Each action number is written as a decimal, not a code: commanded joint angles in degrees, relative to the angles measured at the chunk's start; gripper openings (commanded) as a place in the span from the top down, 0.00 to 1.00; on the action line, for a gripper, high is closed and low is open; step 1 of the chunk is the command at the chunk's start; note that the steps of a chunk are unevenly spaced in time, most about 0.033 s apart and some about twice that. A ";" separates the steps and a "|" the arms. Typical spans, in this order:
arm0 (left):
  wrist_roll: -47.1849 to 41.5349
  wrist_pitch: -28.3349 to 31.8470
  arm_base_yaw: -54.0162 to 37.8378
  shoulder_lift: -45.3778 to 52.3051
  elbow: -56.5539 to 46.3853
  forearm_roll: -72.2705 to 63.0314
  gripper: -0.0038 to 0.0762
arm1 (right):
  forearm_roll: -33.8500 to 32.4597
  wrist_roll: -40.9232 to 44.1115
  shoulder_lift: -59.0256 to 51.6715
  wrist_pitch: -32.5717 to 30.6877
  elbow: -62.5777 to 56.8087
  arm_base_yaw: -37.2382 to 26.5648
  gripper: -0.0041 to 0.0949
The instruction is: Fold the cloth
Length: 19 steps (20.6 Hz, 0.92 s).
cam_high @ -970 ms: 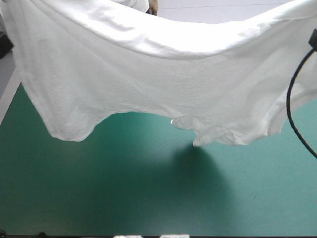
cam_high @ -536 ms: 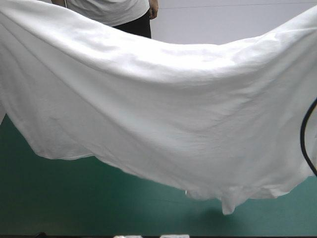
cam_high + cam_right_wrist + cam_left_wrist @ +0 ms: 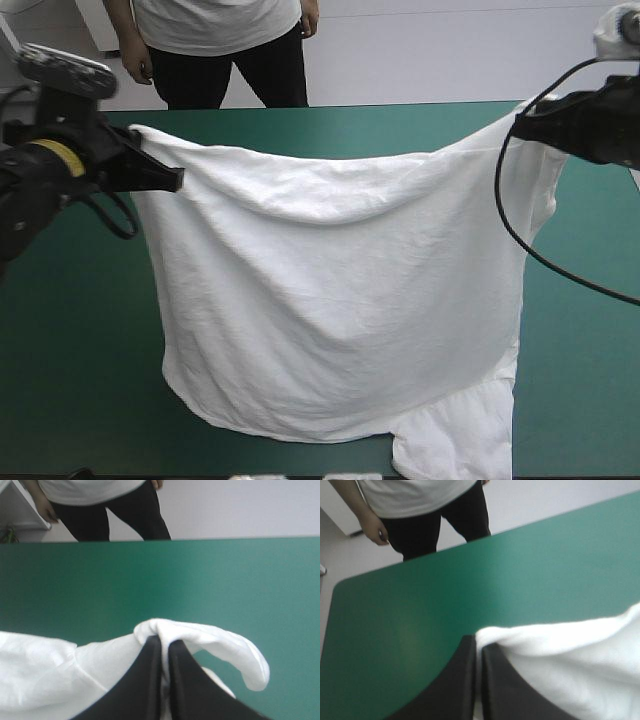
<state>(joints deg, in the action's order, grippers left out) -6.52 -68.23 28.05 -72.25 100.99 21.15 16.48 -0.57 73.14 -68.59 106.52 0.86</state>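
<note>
Right at the near edge of the table (image 3: 60,400), the T-shirt (image 3: 340,300) hangs with its rounded lower hem low over the teal-green cover. One sleeve (image 3: 455,440) trails at the near right. Whether either touches the cover I cannot tell.

Above that, the white body spreads wide and fairly smooth, facing the near side. Its top edge sags in a shallow curve between the two arms.

At the left end of that edge, the left gripper (image 3: 170,180) has its black fingers pressed together on a corner of the cloth. At the right end, the right gripper (image 3: 522,125) pinches the other corner the same way, with a fold of cloth curling over its tips. Beyond both, the far half of the table lies bare.

The step in hand looks like laying the shirt out flat. To do it well:

- Draw the grippers slightly apart to take out the sag.
- Hold them level with each other.
- Lower them together while moving toward the far edge, so the hem lands first and the cloth unrolls without bunching.
- Watch the loose sleeve, which could tuck under.
</note>
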 commanded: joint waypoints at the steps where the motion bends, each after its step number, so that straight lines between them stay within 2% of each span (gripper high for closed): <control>1: -2.93 9.83 -3.21 -1.72 -4.43 1.17 0.96 | 0.95 -2.19 0.84 9.70 -7.87 -0.15 0.98; 4: 2.56 15.33 -12.89 -11.32 -5.09 -12.67 0.96 | 1.47 -3.79 7.48 13.77 -13.48 -0.15 0.98; 7: 3.56 18.58 -17.94 -18.98 -4.78 -18.17 0.96 | 2.20 -4.61 15.28 20.19 -13.48 -0.15 0.98; 11: 5.93 20.57 -19.21 -29.25 -1.95 -18.58 0.96 | 2.09 -4.61 25.19 26.10 -12.44 -0.15 0.98; 15: 4.76 24.11 -19.21 -36.36 -0.54 -18.58 0.96 | 2.09 -4.61 31.29 30.93 -12.44 -0.15 0.98; 19: 4.06 27.13 -19.29 -39.39 -0.43 -18.58 0.96 | 2.07 -4.61 34.80 33.05 -12.44 -0.15 0.97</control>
<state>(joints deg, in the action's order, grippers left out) -1.63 -45.09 8.91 -114.11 98.40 2.68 17.72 -4.72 109.78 -39.18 92.09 0.86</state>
